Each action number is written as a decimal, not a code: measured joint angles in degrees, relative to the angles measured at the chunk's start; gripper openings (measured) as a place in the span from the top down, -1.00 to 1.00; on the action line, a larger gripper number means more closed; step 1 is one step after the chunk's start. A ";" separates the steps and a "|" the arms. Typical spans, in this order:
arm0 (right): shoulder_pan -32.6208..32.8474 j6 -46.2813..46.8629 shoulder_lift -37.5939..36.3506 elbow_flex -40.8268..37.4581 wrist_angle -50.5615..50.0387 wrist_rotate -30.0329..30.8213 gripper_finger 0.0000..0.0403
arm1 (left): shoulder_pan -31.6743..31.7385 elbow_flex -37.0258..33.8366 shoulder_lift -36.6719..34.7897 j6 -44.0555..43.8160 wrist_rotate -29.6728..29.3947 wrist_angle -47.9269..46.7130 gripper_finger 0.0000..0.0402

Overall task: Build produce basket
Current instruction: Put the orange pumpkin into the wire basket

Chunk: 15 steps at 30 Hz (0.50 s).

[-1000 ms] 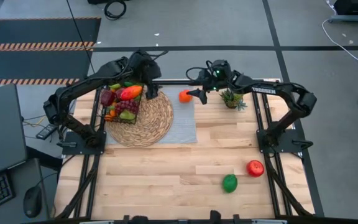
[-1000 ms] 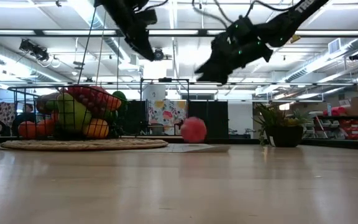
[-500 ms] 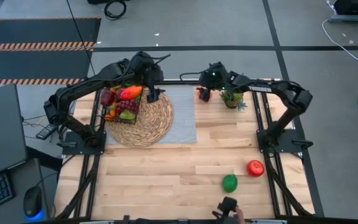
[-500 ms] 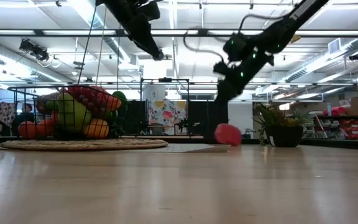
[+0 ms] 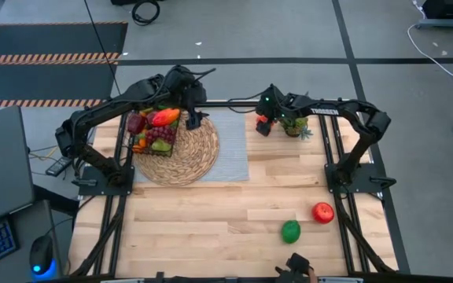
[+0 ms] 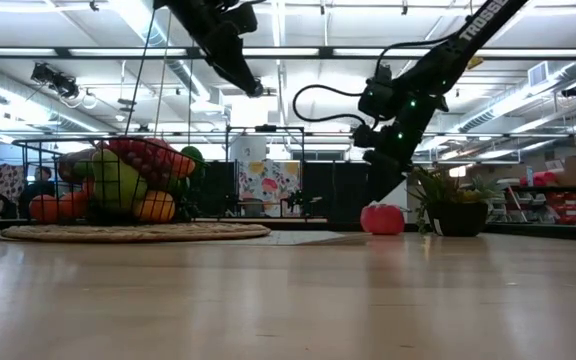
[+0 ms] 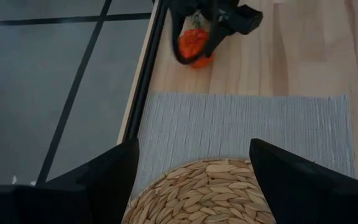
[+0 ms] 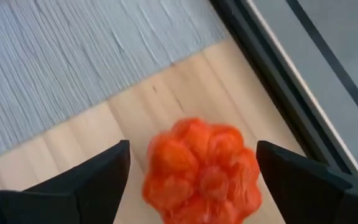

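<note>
An orange-red lumpy fruit rests on the wood near the table's far edge, just right of the grey cloth mat. My right gripper is open and points steeply down over it, one finger on either side, and I see no touch. In the low view the fruit sits under that gripper. The black wire basket, filled with produce, stands on the round straw mat. My left gripper hangs open and empty above the straw mat, just right of the basket.
A spiky potted plant stands close to the right of the fruit and my right gripper. A red apple and a green lime lie near the front right. A dark object shows at the near edge.
The orange-red fruit has rolled along the far edge toward the table's right, from the grey mat's corner to beside the plant. My right gripper has followed it to the right, come down and tipped from nearly level to steeply downward, ending astride the fruit.
</note>
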 joint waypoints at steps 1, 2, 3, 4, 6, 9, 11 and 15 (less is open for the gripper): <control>0.18 -0.01 0.00 0.00 -0.58 0.85 -0.76 | 0.04 0.00 0.00 -0.02 -0.02 -0.02 -0.56; 0.33 -0.07 0.02 0.00 -1.20 1.72 -0.78 | 0.04 0.00 0.00 -0.13 -0.02 -0.03 -0.56; 0.34 -0.11 0.08 0.00 -1.81 2.36 -0.79 | 0.04 0.00 0.02 -0.45 -0.02 -0.02 -0.56; 0.32 -0.11 0.32 0.00 -1.96 2.85 -0.81 | 0.04 0.00 0.01 -0.81 -0.02 -0.03 -0.56; 0.25 -0.23 1.18 0.01 -2.51 3.15 -0.83 | 0.04 0.00 0.01 -1.06 -0.01 -0.03 -0.56; 0.07 -0.50 2.04 0.00 -2.24 3.75 -0.85 | 0.04 0.00 0.00 -1.09 0.00 -0.04 -0.56; -0.16 -0.55 2.51 -0.02 -2.26 3.75 -0.85 | 0.04 0.00 0.02 -1.09 0.00 -0.06 -0.56; -0.58 -0.61 3.72 0.00 -1.22 3.51 -0.84 | 0.04 0.00 0.01 -1.07 -0.02 -0.14 -0.56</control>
